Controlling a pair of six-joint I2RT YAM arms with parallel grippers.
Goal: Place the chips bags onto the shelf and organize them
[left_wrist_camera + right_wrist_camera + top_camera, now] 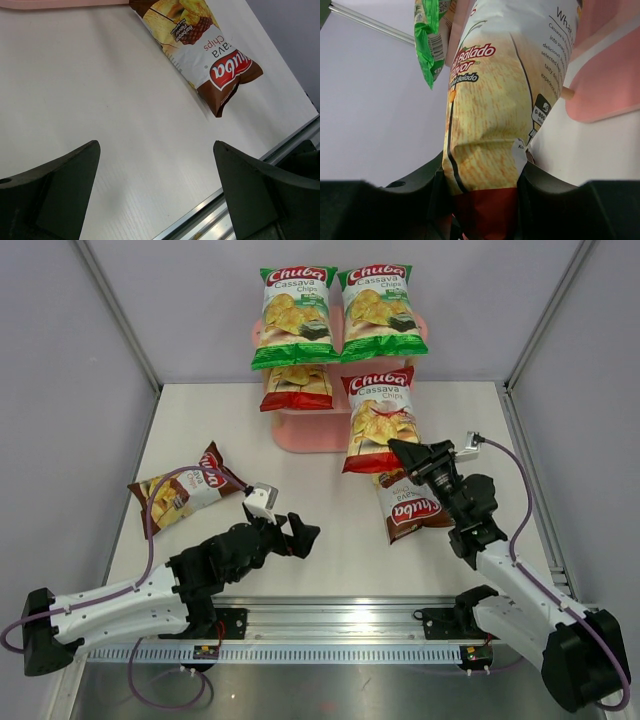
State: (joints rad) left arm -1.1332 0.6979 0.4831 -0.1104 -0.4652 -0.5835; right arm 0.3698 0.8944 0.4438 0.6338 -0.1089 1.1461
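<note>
Right end effector pinches the bottom end of the held red chips bag. In the right wrist view both dark fingers press into the bag's sides just above its red bottom seam. Left end effector hangs well above the desk near the middle of the near edge, jaws spread wide with nothing between them. In its own camera the two fingers frame bare desk surface, with a brown chips bag lying beyond them.

The white desk carries everything. The pink shelf stands at the middle of the far edge. On its top board two bags sit side by side, the left green chips bag and the right green chips bag, printed faces toward the overhead camera, covering the board. The held red chips bag stands upright in front of the right half of the shelf, its top just under the right green chips bag; whether it touches a board I cannot tell. The second red chips bag lies on the left half of the middle tier, partly hidden beneath the left green chips bag. The right brown chips bag lies flat on the desk toward the right edge, partly under the right arm, logo end toward the near edge. The left brown chips bag lies flat and tilted near the left edge, well apart from the shelf.
</note>
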